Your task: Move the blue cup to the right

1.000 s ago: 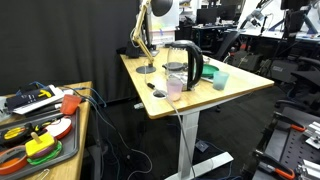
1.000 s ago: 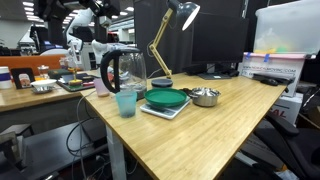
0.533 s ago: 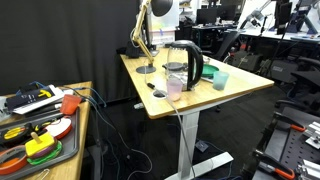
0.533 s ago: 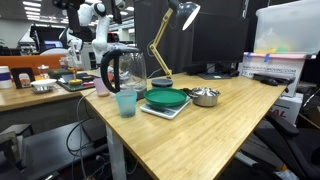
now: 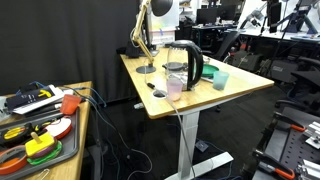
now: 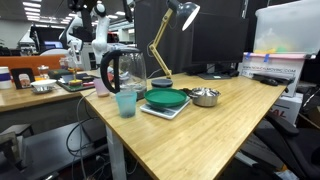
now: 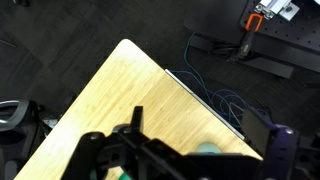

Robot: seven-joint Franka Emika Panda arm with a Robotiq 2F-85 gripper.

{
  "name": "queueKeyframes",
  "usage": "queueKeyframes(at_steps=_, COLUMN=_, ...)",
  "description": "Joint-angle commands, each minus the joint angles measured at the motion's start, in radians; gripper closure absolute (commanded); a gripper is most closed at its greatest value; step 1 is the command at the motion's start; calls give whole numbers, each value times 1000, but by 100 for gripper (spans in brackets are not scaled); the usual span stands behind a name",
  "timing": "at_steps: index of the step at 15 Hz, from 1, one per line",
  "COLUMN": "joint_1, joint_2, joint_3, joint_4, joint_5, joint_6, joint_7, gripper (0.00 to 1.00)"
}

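Blue cup: The teal cup (image 6: 126,102) stood upright near the edge of the wooden desk (image 6: 200,140), just in front of the clear jug (image 6: 122,70), with nothing gripping it.
Gripper: The gripper (image 7: 140,155) hung high over the desk corner in the wrist view, holding nothing. Its fingers were parted fully.
Step in hand: Likely the approach. A straight descent over the cup's rim, closing squarely on its tapered wall, looked the safest course.
Wrist sighting: A blue-green patch beneath the gripper was probably the cup.
Neighbours: A pale pink cup (image 5: 174,90) stood beside the jug. A green dish (image 6: 167,98), a steel bowl (image 6: 205,96) and a desk lamp (image 6: 184,13) stood close by.
In the way: Jug and dish stood close by the cup, so lifting clear before moving sideways seemed wise.
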Motion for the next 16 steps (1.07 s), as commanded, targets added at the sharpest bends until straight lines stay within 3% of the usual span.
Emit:
queueKeyframes(at_steps=1, joint_1=2, joint_2=0, joint_3=-1, joint_4=1, joint_5=0, joint_6=-2, joint_7=0, gripper=0)
queueKeyframes(at_steps=5, joint_1=23, joint_2=44, joint_3=-4, joint_4=42, joint_5=22, joint_6=7, joint_7=-34, gripper=0)
queueKeyframes(at_steps=11, joint_1=75, joint_2=136, joint_3=-24, joint_4=191, joint_5=155, joint_6=56, joint_7=-140, gripper=0)
queueKeyframes(at_steps=12, joint_1=56, joint_2=89, joint_3=4, joint_4=141, joint_5=117, joint_6=54, joint_7=-86, gripper=0)
queueKeyframes(at_steps=16, joint_1=54, joint_2=128, joint_3=-4, joint_4=177, joint_5=143, joint_6=54, joint_7=-119, gripper=0)
